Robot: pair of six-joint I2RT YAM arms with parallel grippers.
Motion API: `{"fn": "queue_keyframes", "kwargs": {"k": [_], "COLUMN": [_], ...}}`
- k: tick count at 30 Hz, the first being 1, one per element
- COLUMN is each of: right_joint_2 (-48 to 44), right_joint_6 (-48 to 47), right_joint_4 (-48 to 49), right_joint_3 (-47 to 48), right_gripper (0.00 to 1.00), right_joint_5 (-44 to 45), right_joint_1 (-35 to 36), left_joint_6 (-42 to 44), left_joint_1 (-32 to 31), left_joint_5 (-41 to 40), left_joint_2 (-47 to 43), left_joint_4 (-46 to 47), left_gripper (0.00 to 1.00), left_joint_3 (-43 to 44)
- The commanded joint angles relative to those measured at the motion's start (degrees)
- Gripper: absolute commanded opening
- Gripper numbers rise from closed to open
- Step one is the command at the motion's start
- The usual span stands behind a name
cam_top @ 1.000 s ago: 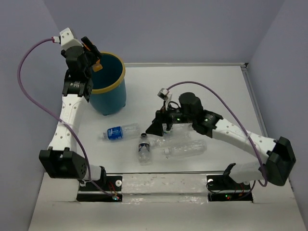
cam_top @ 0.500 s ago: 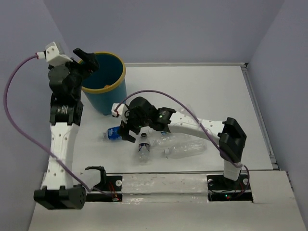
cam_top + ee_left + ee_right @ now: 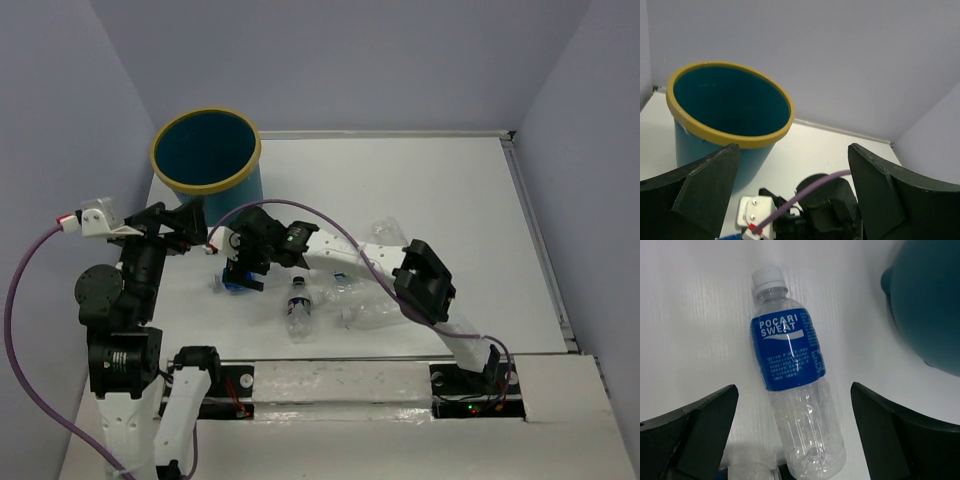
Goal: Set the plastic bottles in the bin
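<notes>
The bin stands at the far left; it also shows in the left wrist view, and no bottle shows inside it. My left gripper is open and empty, near of the bin. My right gripper is open and hovers over the blue-labelled bottle, which lies flat between its fingers. A dark-capped bottle and clear bottles lie to the right. A crumpled clear bottle lies farther back. The orange bottle is out of view.
The right arm stretches leftward across the table's middle, over the lying bottles. The bin's teal side is close to the right gripper. Grey walls enclose the table on three sides.
The left arm drew back from the bin's rim toward the near edge; the orange thing in its jaws is gone. The right gripper swung left over the blue-labelled bottle.
</notes>
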Motion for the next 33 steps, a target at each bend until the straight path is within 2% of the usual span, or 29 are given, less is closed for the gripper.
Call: {"fn": "queue_keyframes", "kwargs": {"k": [1, 7, 13, 16, 19, 20, 21, 23, 27, 28, 29, 30, 33], "right_joint_2": [4.6, 11.4, 16.8, 19.0, 19.8, 19.4, 18.9, 17.4, 8.5, 3.7, 3.7, 1.2, -7.0], "right_joint_6": [-2.9, -3.4, -4.0, -4.3, -4.2, -3.6, -3.3, -2.7, 1.8, 4.1, 5.2, 6.3, 10.7], "right_joint_4": [-4.4, -5.6, -5.7, -5.0, -1.5, 0.1, 3.1, 6.2, 15.3, 20.0, 20.0, 24.7, 31.3], "right_joint_3": [8.9, 15.0, 20.0, 22.6, 23.9, 23.6, 22.7, 21.4, 16.4, 12.4, 10.1, 7.9, 3.2], "right_gripper": [0.99, 0.98, 0.92, 0.87, 0.76, 0.72, 0.61, 0.54, 0.47, 0.46, 0.45, 0.45, 0.43], "right_joint_5": [1.2, 0.5, 1.0, 2.0, 3.3, 3.7, 3.6, 3.0, 0.2, -0.8, -1.2, -1.6, -0.8], "right_joint_1": [1.1, 1.1, 1.7, 2.2, 2.7, 2.7, 3.2, 3.2, 3.8, 3.8, 3.8, 3.8, 3.8], "left_joint_6": [1.6, 2.0, 3.1, 3.1, 2.6, 2.6, 2.6, 2.8, 3.2, 3.1, 2.8, 2.4, -0.7], "left_joint_1": [0.0, 0.0, -1.0, -1.4, -1.9, -2.0, -2.1, -2.1, -2.2, -2.2, -2.2, -2.2, -2.2], "left_joint_5": [3.2, 3.7, 1.8, 1.9, 3.0, 3.0, 2.9, 2.6, 2.3, 2.5, 2.7, 3.2, 9.1], "left_joint_2": [-3.3, -8.0, -8.3, -8.6, -8.6, -8.7, -8.6, -8.3, -7.3, -7.0, -6.9, -6.8, -6.0], "left_joint_4": [-4.8, -8.2, -9.8, -9.8, -9.6, -9.5, -9.7, -9.8, -10.3, -10.3, -10.3, -10.3, -8.0], "left_gripper": [0.99, 0.99, 0.99, 0.99, 0.99, 0.99, 0.99, 0.99, 0.99, 0.99, 0.99, 0.99, 0.99], "left_joint_3": [-1.6, -1.3, 0.2, -0.3, -0.4, 0.2, 0.6, 1.7, 6.5, 8.2, 9.2, 10.3, 14.5]}}
